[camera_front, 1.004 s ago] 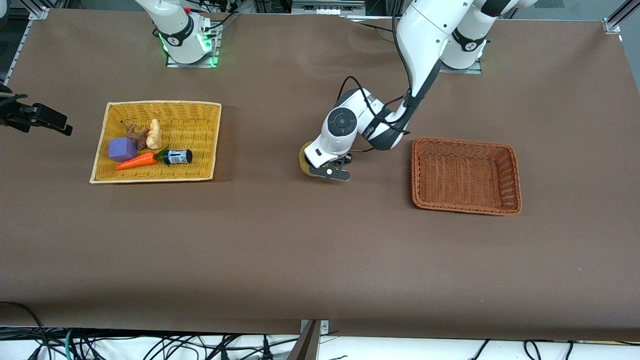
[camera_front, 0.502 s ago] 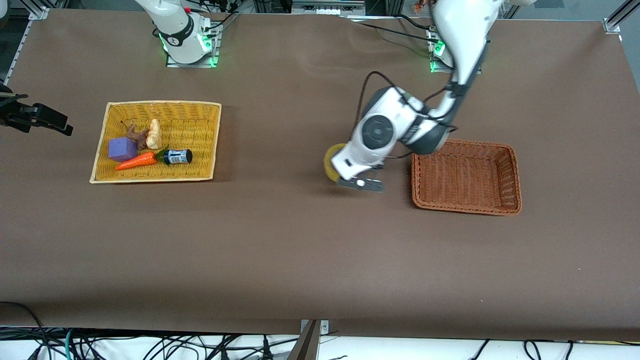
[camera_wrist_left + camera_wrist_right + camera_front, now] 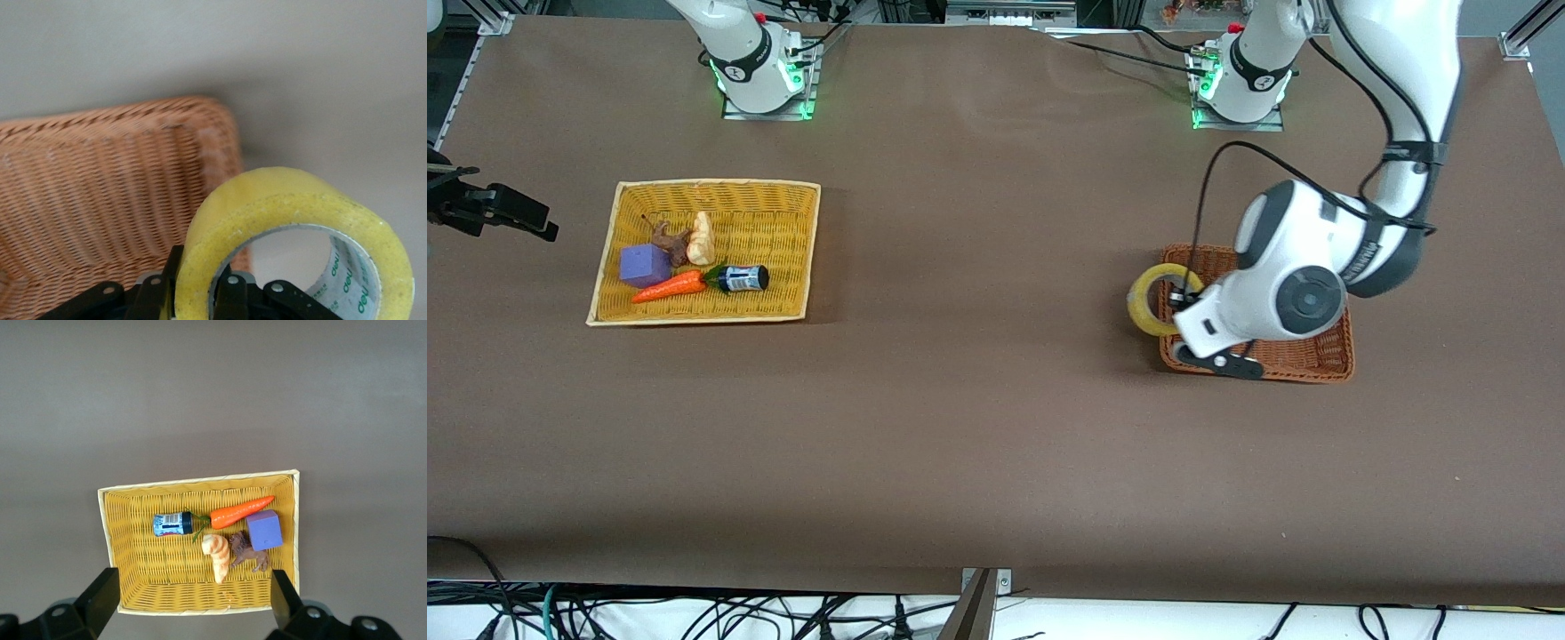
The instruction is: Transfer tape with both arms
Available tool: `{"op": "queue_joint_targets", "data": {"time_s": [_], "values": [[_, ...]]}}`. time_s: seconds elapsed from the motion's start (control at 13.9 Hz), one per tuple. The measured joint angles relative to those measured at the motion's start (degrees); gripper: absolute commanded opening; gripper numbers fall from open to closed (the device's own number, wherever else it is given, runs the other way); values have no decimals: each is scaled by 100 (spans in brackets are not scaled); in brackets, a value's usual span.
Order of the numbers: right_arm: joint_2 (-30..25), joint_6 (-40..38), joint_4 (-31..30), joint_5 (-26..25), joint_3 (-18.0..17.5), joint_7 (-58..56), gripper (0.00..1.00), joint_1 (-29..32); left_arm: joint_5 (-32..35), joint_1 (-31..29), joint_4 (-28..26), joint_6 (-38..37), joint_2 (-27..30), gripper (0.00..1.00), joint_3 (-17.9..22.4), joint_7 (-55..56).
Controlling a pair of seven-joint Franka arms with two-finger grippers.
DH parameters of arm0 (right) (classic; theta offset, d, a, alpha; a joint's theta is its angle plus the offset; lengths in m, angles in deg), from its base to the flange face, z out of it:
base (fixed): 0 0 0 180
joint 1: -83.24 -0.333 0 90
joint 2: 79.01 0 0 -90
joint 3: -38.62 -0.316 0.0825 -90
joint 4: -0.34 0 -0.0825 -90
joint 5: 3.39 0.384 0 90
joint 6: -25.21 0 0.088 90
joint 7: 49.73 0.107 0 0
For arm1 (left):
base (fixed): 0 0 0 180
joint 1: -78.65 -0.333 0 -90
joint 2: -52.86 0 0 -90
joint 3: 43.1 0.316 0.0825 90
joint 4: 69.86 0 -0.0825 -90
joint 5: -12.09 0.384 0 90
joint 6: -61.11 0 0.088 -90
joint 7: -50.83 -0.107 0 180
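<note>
The tape (image 3: 1154, 300) is a yellowish ring with a grey core. My left gripper (image 3: 1183, 300) is shut on its wall, one finger inside the ring and one outside. It holds the tape roughly flat in the air over the rim of the orange-brown wicker basket (image 3: 1227, 267), at the basket's edge toward the right arm's end. In the left wrist view the tape (image 3: 280, 200) fills the foreground, with my left gripper (image 3: 197, 290) clamped on it and the basket (image 3: 100, 193) below. My right gripper (image 3: 192, 600) is open and empty, high over the yellow basket (image 3: 167, 587); it shows at the left edge of the front view.
The yellow wicker basket (image 3: 783, 204) toward the right arm's end holds a purple cube (image 3: 645, 265), a carrot (image 3: 669, 286), a small dark bottle (image 3: 740, 278), a brown toy animal (image 3: 669, 242) and a pale bread piece (image 3: 702, 238). My right gripper (image 3: 489, 209) juts over the table's edge there.
My left arm has swung with the tape from over the middle of the table to the orange-brown basket's rim. The right arm has not moved.
</note>
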Motion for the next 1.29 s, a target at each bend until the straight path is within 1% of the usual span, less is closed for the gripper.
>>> {"op": "queue_joint_targets", "data": {"time_s": [0.07, 0.22, 0.29, 0.43, 0.5, 0.57, 0.65, 0.72, 0.79, 0.93, 1.08, 1.29], "values": [[0, 0, 0, 0, 0, 0, 100, 0, 40, -191, -150, 1, -7, 0, 17, -86], [0, 0, 2, 0, 0, 0, 100, -1, 387, -481, -386, 104, -74, 0, 28, -178], [0, 0, 3, 0, 0, 0, 100, -2, 514, -582, -463, 200, -145, 0, 28, -206], [2, 0, 3, 0, 0, 0, 100, -3, 562, -702, -579, 341, -296, 0, 28, -436], [2, 0, 3, 0, 0, 0, 100, -3, 562, -723, -606, 348, -356, 7, 27, -603], [2, 0, 3, 0, 0, 0, 100, -3, 562, -741, -639, 348, -418, 11, 26, -845], [2, 0, 3, 0, 0, 0, 100, -3, 562, -760, -668, 348, -485, 26, 26, -1083], [2, 0, 3, 0, 0, 0, 100, -3, 562, -777, -671, 353, -544, 93, 26, -1263], [2, 0, 3, 0, 0, 0, 100, -3, 563, -783, -670, 363, -573, 100, 26, -1348], [2, 0, 3, 0, 0, 0, 100, -3, 563, -779, -615, 376, -557, 100, -18, -1425], [2, 0, 3, 0, 0, 0, 100, -3, 563, -781, -417, 303, -427, 100, -149, -1439], [3, 0, 3, 0, 0, 0, 100, -4, 563, -760, 111, -333, 14, 100, -523, -1369]]}}
